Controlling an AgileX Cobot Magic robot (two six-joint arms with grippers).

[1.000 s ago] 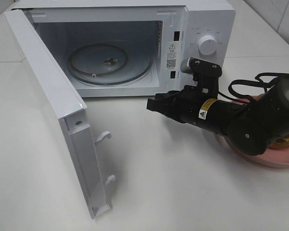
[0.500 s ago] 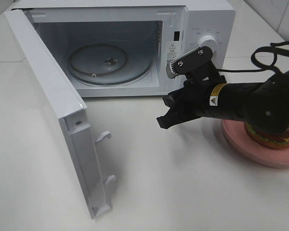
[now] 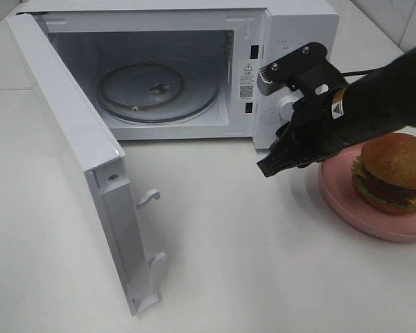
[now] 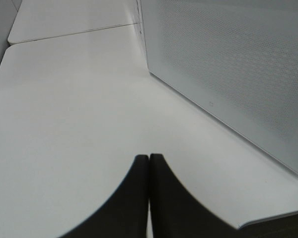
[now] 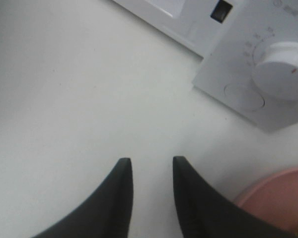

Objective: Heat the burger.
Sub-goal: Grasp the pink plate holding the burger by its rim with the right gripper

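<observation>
The round, golden-brown-bunned burger [image 3: 394, 172] is seated on the pink round plate [image 3: 336, 198] at the right edge of the tabletop [image 3: 229, 250]. It is judged soft, light and layered; the bun sides should be gripped gently. The right gripper [image 5: 150, 161] is parted and empty; the left gripper [image 4: 149, 157] is clenched.

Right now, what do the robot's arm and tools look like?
The right arm is black and tubular, with a yellow warning label, a silver-fronted wrist camera and a black cable. The left tool and right tool have black, curved, tapering fingers.
</observation>
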